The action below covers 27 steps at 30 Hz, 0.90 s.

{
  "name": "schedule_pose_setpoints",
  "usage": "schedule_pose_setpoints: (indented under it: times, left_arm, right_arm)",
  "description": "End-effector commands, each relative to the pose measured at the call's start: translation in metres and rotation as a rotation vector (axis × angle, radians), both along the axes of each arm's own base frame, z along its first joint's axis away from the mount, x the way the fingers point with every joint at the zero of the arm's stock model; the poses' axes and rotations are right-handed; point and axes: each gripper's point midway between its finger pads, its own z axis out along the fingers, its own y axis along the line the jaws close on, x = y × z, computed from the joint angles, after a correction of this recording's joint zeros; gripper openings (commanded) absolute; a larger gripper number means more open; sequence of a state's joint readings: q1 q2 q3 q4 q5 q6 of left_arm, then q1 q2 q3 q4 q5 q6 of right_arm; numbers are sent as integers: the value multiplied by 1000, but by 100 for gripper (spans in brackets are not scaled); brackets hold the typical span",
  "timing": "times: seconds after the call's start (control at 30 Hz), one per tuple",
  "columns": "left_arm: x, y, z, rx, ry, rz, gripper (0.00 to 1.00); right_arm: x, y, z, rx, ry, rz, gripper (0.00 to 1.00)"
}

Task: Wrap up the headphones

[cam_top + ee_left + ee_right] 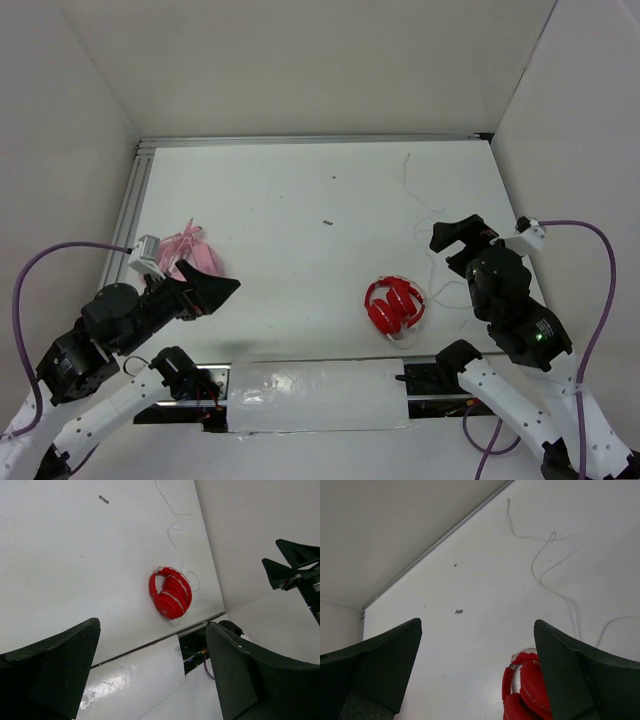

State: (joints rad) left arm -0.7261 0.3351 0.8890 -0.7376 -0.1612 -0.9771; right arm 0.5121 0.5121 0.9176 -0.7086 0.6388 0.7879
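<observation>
The red headphones (395,306) lie folded on the white table near its front edge, right of centre. Their thin white cable (424,215) trails from them toward the far right corner, and white strands cross the cups. They also show in the left wrist view (171,593) and the right wrist view (525,692). My left gripper (218,284) is open and empty, well left of them. My right gripper (452,248) is open and empty, raised just right of and behind them. The left gripper (152,630) and right gripper (477,625) each hold nothing between their jaws.
A pale pink bag lies at the left, just behind my left gripper. White walls enclose the table, with a metal rail (130,205) along its left and far edges. A glossy white plate (315,392) lies between the arm bases. A small dark speck (327,222) is mid-table.
</observation>
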Motion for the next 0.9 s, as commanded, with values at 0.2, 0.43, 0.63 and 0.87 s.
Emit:
schedule_pose_setpoints:
  times: [0.2,0.43,0.63,0.87]
  left_arm:
    - [9,-17,-19,81,69,-40,99]
    - [20,-33,-31,151,88,-93,99]
    - [24,-40,-35,157,47,-122,99]
    - [27,-45,-51,192,104,-130,99]
  right_arm:
    - [-10,-19,-34,69,143,-169,100]
    - [-8,-5,-69,38,217,-99,100]
    - [-6,9,-114,-12,350,-39,100]
    - [-6,10,-178,-53,635,-56,100]
